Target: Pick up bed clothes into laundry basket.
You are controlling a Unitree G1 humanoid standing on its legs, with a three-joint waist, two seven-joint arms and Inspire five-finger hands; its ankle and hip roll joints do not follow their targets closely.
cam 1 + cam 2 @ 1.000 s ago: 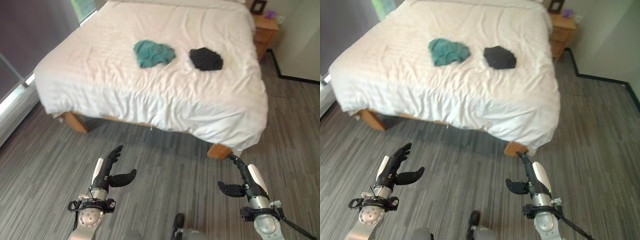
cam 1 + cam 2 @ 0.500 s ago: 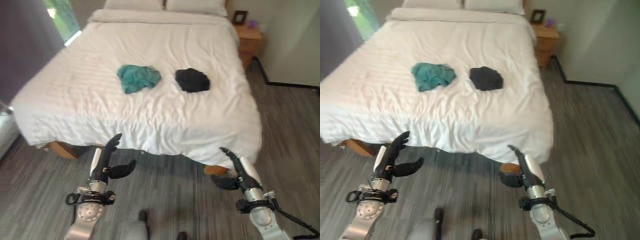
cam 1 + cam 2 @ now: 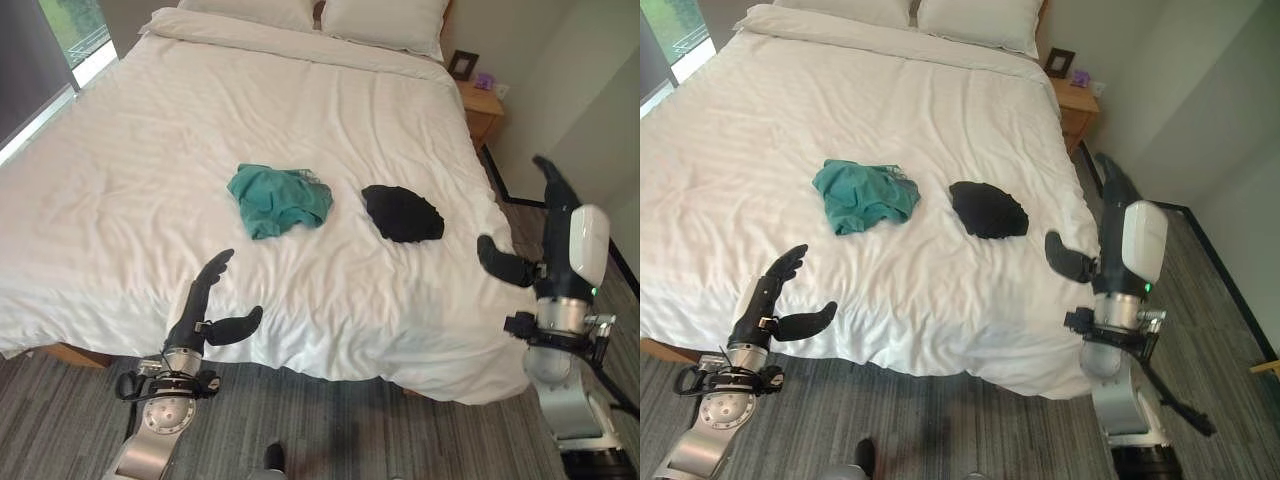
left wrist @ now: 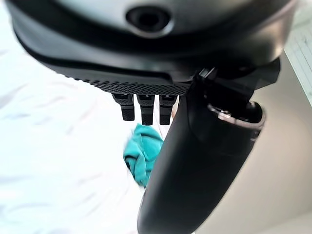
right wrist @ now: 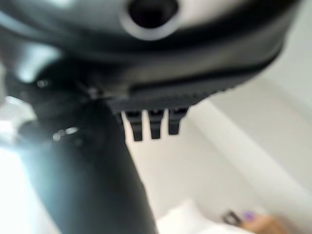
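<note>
While both my hands are empty, I list what lies before me.

Bed (image 3: 120, 200): white duvet, wide, filling most of the scene; two pillows (image 3: 330, 15) at its far end.

Teal cloth (image 3: 278, 198): crumpled heap near the middle of the bed, resting on the duvet.

Black cloth (image 3: 402, 213): smaller, flatter heap just right of the teal one, apart from it and nearer the bed's right edge.

Left hand (image 3: 205, 315): low at the near edge of the bed, fingers straight and relaxed, thumb out to the side, grasping nothing. It hangs short of the teal cloth, which its wrist view shows past the fingertips.

Right hand (image 3: 545, 240): raised beside the bed's right edge, fingers pointing up, thumb spread toward the bed, released. It stands near the black cloth but not over it.

Nightstand (image 3: 480, 100): wooden, far right of the bed, with a small frame (image 3: 462, 65) on top.

Basket: none found among these items, so I cannot say where the clothes must go.

Stage, as I judge it: nothing picked up yet; the reach to the first garment comes next.

Risks: both heaps lie well in from the near edge, so a long lean may be needed. Fingers closing on a heap could pinch the duvet along with it and drag the cover. A loose crumple may be caught only by a fold and slip or trail out when lifted.
</note>
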